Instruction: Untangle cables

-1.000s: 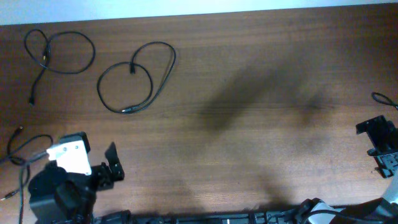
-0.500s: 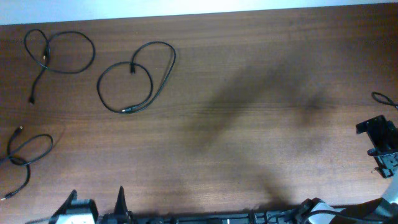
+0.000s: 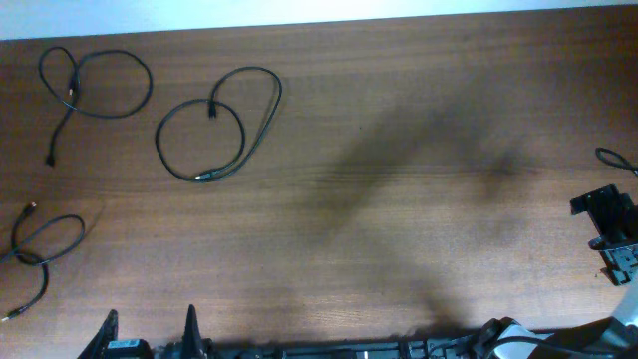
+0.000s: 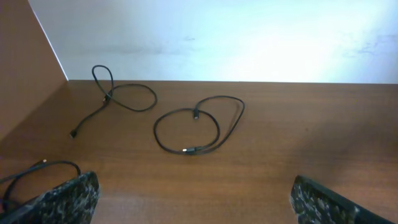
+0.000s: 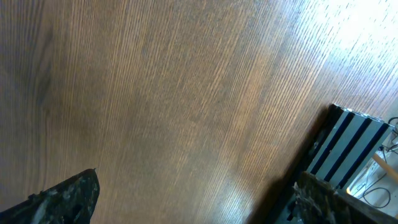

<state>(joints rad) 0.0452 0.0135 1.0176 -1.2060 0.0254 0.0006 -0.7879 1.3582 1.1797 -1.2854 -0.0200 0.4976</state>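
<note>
Three black cables lie apart on the brown table. One [image 3: 112, 53] is looped at the far left corner, one [image 3: 204, 177] forms a double loop right of it, and one [image 3: 50, 217] lies at the left edge. The left wrist view shows all three: the far one [image 4: 134, 86], the middle one [image 4: 186, 150] and the near left one [image 4: 56, 163]. My left gripper [image 3: 148, 334] is open and empty at the front edge [image 4: 196, 205], well short of the cables. My right gripper [image 3: 610, 239] is open and empty at the right edge [image 5: 193, 202].
A white wall [image 4: 217, 37] rises behind the table's far edge. A thin black cord end [image 3: 613, 158] pokes in at the right edge above the right gripper. A striped black frame [image 5: 348, 143] stands beside the table by the right gripper.
My left arm has drawn back to the front edge and now shows only its fingertips overhead, uncovering the cable at the left edge. The cables and right arm have not moved.
</note>
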